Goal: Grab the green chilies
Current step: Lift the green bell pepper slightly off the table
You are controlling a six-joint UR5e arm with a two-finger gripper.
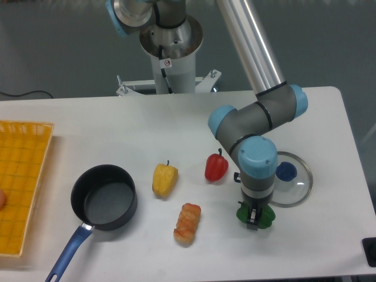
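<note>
The green chilies (265,217), a glossy dark-green lumpy pepper toy, sit at the front right of the white table (117,129), just in front of a glass lid. My gripper (253,217) points straight down onto them, and the wrist hides most of the pepper. Green shows on both sides of the dark fingers (251,221), which look closed on the pepper. I cannot tell whether the pepper is off the table.
A glass lid with a blue knob (286,171) lies right behind the gripper. A red pepper (216,167), a yellow pepper (164,180) and a golden-brown bread-like toy (187,222) lie to the left. Farther left are a black pot with a blue handle (103,197) and a yellow basket (20,182).
</note>
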